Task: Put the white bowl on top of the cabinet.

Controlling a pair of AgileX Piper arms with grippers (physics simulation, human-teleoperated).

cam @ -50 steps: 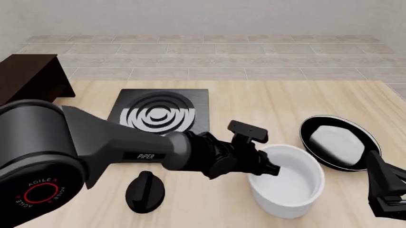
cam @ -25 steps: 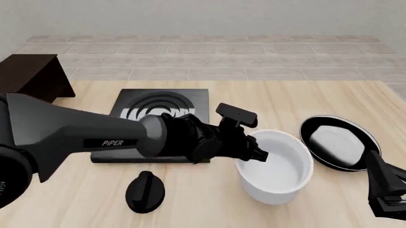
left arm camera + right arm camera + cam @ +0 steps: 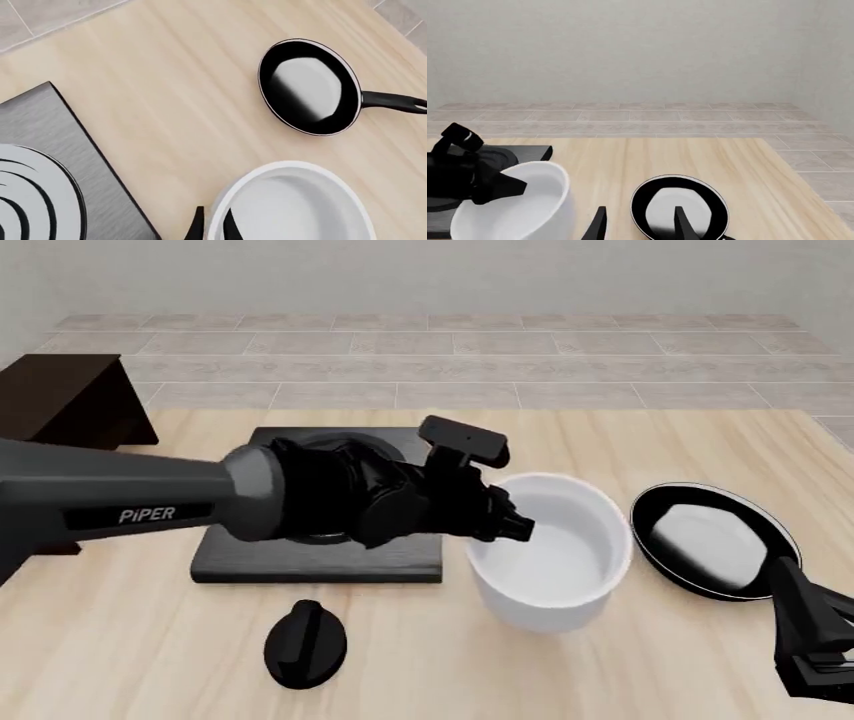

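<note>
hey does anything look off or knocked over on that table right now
Nothing stands out. The white bowl sits upright, gripped at its rim by the left pincer; the frying pan lies flat beside it, nothing spilled.

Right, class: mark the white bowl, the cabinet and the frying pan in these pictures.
white bowl (image 3: 567, 585): front view, on its outer front wall.
cabinet (image 3: 67, 390): front view, on its dark side panel.
frying pan (image 3: 307, 87): left wrist view, on its whitish inside.

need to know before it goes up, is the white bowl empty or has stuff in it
Empty: the white bowl shows only bare glossy white inside, in the front and left wrist views.
</note>
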